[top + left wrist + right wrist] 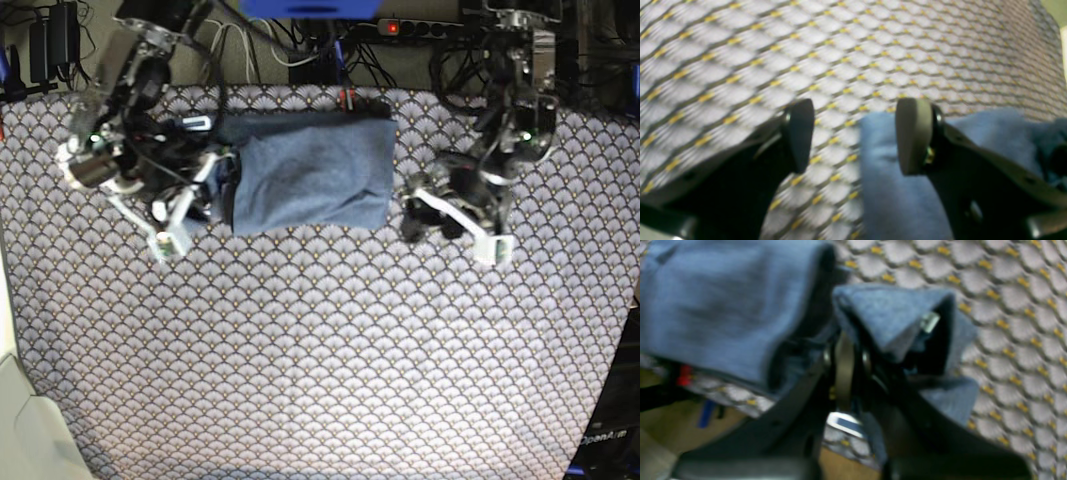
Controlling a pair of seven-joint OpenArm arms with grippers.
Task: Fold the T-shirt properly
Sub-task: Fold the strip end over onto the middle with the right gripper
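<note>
The counter (320,380), draped in grey fan-patterned cloth with yellow flecks, lies bare nearest the camera. Farther back, the right gripper (213,185) reaches in from the scene's left, its fingers pinched narrow on the left edge of the slate-blue heathered cotton T-shirt (312,172). The shirt lies folded into a soft rectangle, long axis running left to right, at far centre. The left gripper (422,215) hovers just beside its right edge, fingers wide apart, holding nothing.

You can read only faint white lettering, seemingly "OpenArm", on the dark stand (607,437) at four o'clock. The T-shirt (312,172) shows you no lettering.
</note>
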